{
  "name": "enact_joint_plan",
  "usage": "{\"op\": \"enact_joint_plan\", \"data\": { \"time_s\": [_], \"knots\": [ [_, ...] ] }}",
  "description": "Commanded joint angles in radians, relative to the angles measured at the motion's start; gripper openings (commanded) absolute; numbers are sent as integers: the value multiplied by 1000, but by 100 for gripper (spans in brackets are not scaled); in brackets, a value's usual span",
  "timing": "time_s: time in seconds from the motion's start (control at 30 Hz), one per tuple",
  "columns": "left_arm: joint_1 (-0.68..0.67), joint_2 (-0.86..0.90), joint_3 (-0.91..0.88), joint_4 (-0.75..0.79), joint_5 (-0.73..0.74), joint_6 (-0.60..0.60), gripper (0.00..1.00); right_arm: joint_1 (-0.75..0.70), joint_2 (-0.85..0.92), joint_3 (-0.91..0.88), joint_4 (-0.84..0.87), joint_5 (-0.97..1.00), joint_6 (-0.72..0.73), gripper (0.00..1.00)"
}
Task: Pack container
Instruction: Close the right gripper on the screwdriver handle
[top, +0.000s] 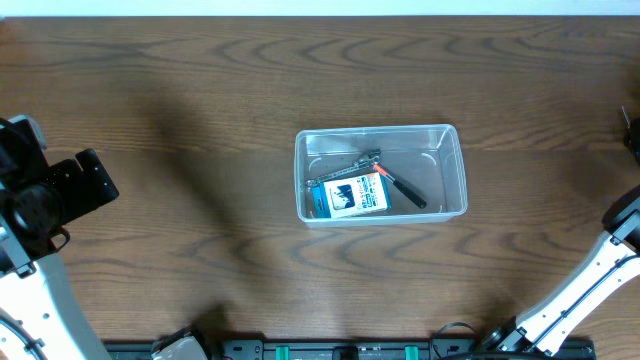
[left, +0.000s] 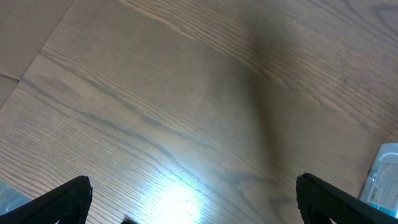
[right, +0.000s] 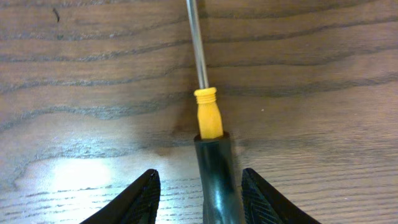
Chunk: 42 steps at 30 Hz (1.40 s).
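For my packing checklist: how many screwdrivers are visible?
1: the screwdriver lies on the table, between the fingers of the right gripper. The container and its clutter might hide another.

Soft shadows, glare on table (left: 174, 186)

My left gripper (left: 193, 180) hangs with its jaws spread wide, one black finger (left: 65, 202) far out to each side and a broad gap between them. My left arm (top: 30, 295) sits drawn back on its own side, its dark wrist (top: 60, 190) turned inward. My right gripper (right: 200, 174) faces downward with its jaws partly parted, the two black fingertips (right: 134, 202) curving in toward each other. My right arm (top: 578, 292) shows from above as a white link slanting outward, its far end cut off at the edge.
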Motion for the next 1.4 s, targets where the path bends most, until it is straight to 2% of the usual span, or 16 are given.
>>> {"op": "enact_joint_plan", "data": {
  "time_s": [0.0,1.37],
  "knots": [
    [5,2,11,0,7,-13,98,-12,8,2,-10,-23,-51,47],
    [5,2,11,0,7,-12,98,-27,12,-26,-28,-76,-53,49]
  ]
}}
